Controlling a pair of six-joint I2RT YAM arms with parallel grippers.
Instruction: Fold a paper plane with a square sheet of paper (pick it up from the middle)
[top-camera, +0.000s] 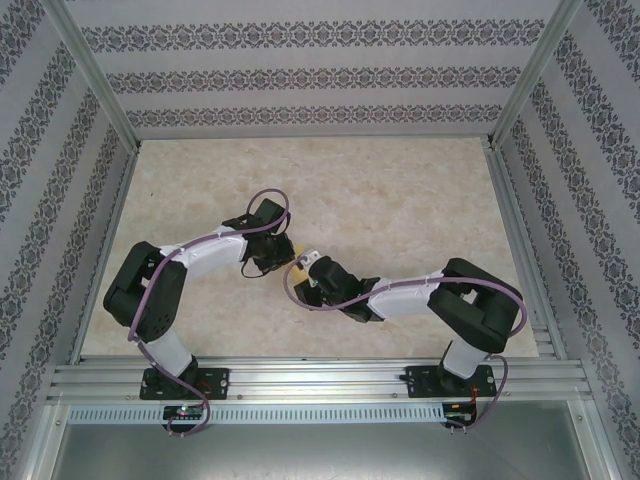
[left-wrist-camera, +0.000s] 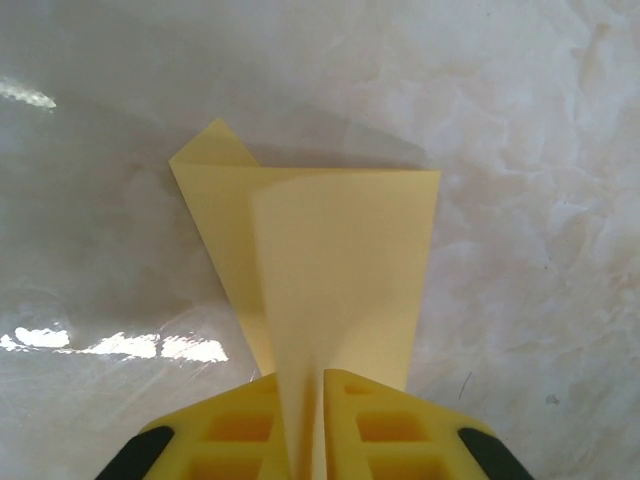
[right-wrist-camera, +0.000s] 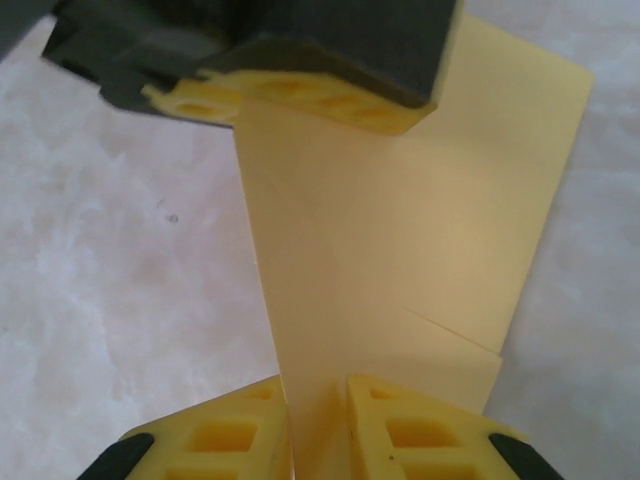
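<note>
Left tool (left-wrist-camera: 303, 388) is clamped on the narrow end of the paper (left-wrist-camera: 340, 260). The folded sheet fans out toward 12 o'clock over the desk (left-wrist-camera: 540, 200), with a flap poking out at 10 o'clock. My right tool (right-wrist-camera: 318, 398) straddles the opposite end. Its jaws look slightly parted, and I cannot tell whether they bite. The paper sits mid-desk between both tools, lifted, I judge. For a clean crease, the left should hold firm with layers aligned and no twist, and the right should take hold squarely along the fold.
</note>
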